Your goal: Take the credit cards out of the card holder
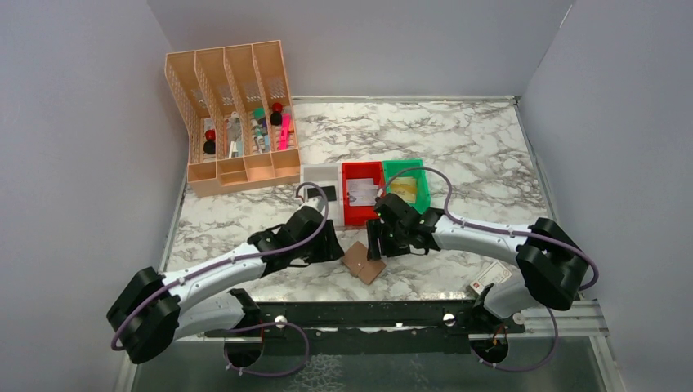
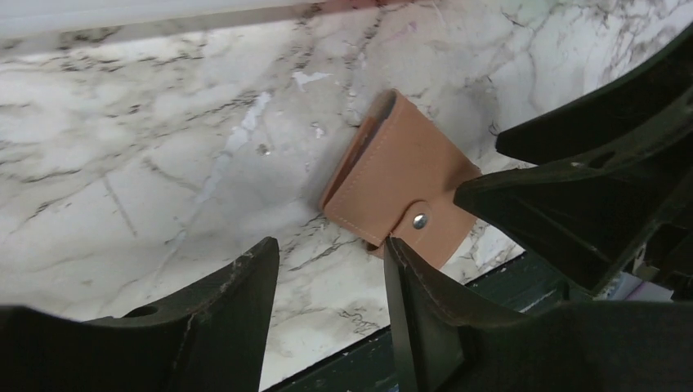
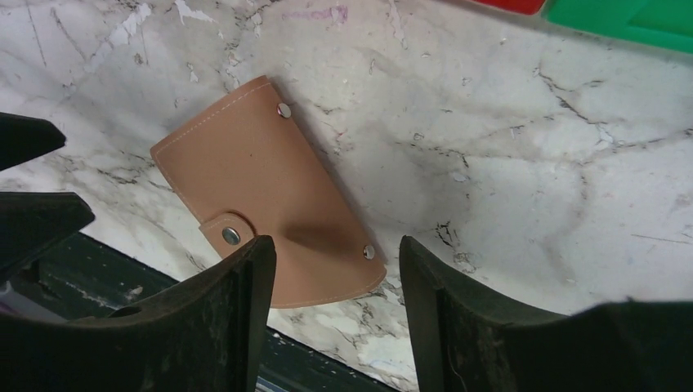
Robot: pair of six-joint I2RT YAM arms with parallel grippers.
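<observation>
The card holder (image 1: 364,261) is a brown leather-look wallet lying closed and snapped shut on the marble table near its front edge. It also shows in the left wrist view (image 2: 400,180) and the right wrist view (image 3: 261,188). No credit cards show; they are hidden. My left gripper (image 2: 331,253) is open and empty, just left of the wallet. My right gripper (image 3: 337,253) is open and empty, hovering at the wallet's right end. In the top view the left gripper (image 1: 335,245) and right gripper (image 1: 377,243) flank the wallet.
White (image 1: 320,175), red (image 1: 361,214) and green (image 1: 421,204) bins stand just behind the grippers. A tan organiser (image 1: 233,114) with pens stands at the back left. The table's dark front rail (image 1: 359,314) runs right below the wallet.
</observation>
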